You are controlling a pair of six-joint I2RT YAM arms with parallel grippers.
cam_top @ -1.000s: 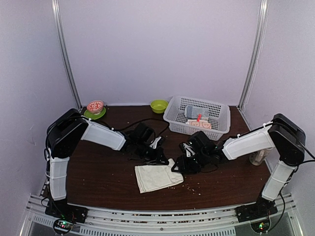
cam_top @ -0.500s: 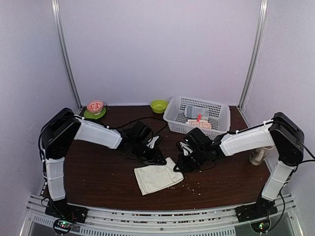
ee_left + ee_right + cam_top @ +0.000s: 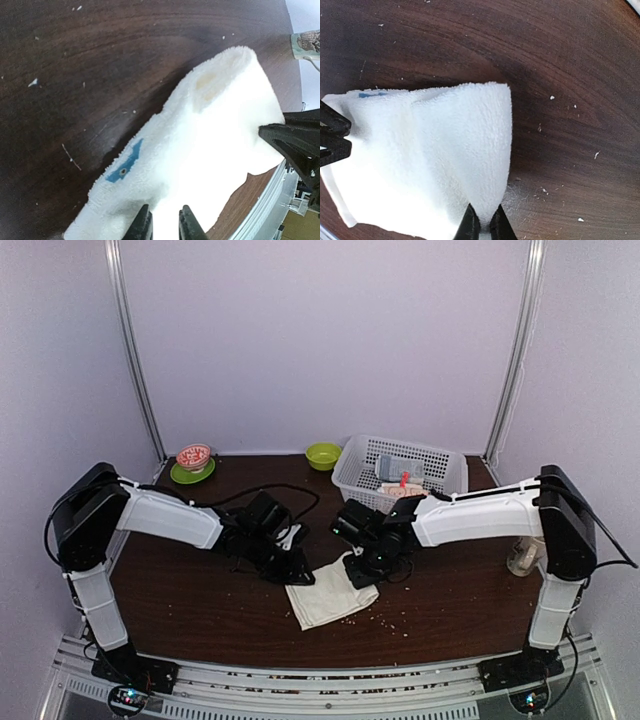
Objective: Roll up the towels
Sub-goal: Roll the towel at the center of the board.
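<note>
The blue-marked cream-white towel (image 3: 325, 602) is pinched at its far edge by the right gripper, with the left gripper (image 3: 162, 227) part open; formerly flat, it is now bunched narrower.

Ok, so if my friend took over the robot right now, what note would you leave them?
Left gripper: part open over the white towel at its edge, near its blue mark.
Right gripper: shut on the same towel's other side.
Patterned towel: in the basket beside a grey-blue towel; whether it is rolled cannot be told.
Done: the right gripper grips the white towel, loosely folded on the table.
Left: roll it; no roll started yet.
</note>
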